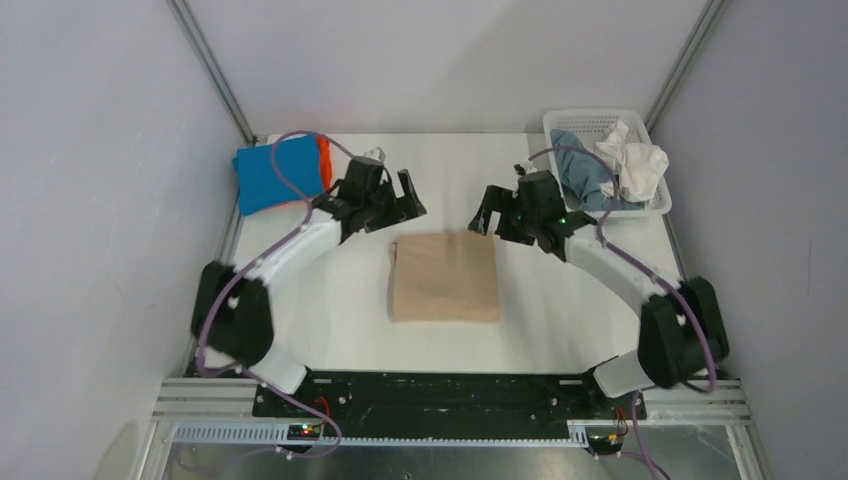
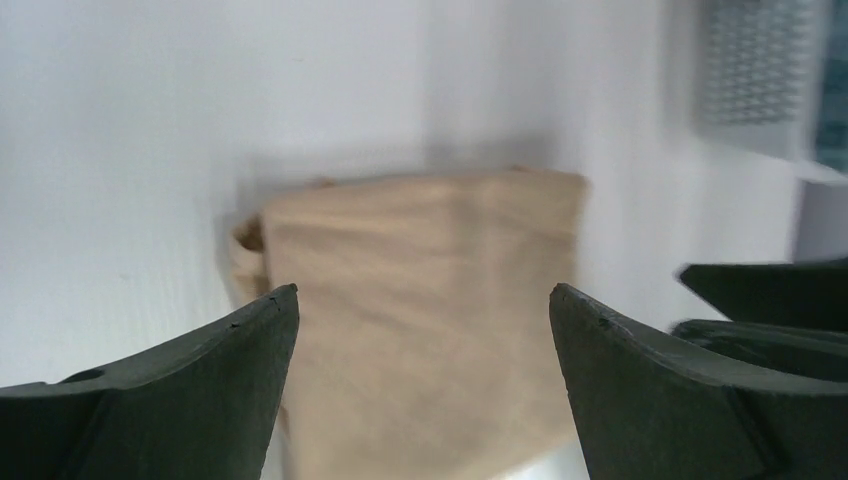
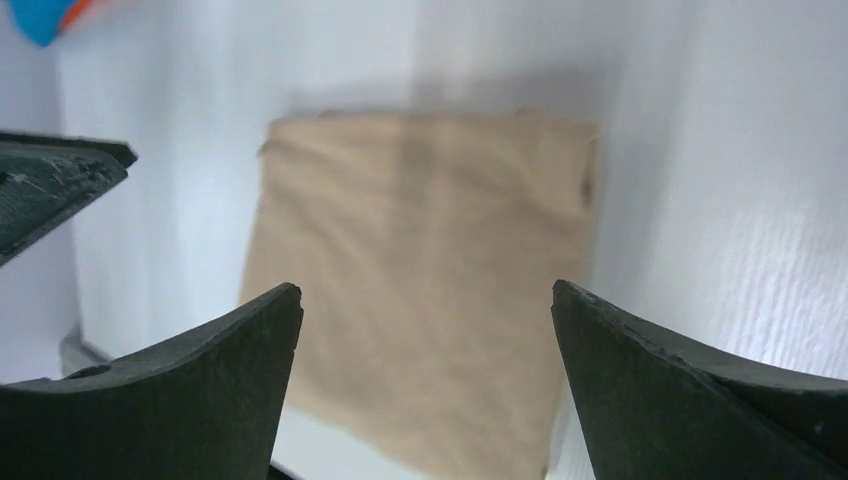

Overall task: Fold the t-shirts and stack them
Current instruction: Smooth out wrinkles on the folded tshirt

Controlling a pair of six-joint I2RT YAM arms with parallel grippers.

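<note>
A beige t-shirt [image 1: 445, 277] lies folded into a rectangle in the middle of the table, also seen as the beige t-shirt [image 2: 420, 330] and the beige t-shirt [image 3: 430, 300] from the wrists. My left gripper [image 1: 405, 200] hovers open above its far-left corner, nothing between the fingers. My right gripper [image 1: 490, 212] hovers open above its far-right corner, also empty. A folded blue t-shirt [image 1: 275, 172] lies on an orange t-shirt [image 1: 324, 162] at the far left. A white t-shirt [image 1: 632, 165] and a grey-blue t-shirt [image 1: 585, 172] sit crumpled in the basket.
The white mesh basket [image 1: 602, 122] stands at the far right corner. Grey walls close in both sides and the back. The arms' bases sit on the rail at the near edge.
</note>
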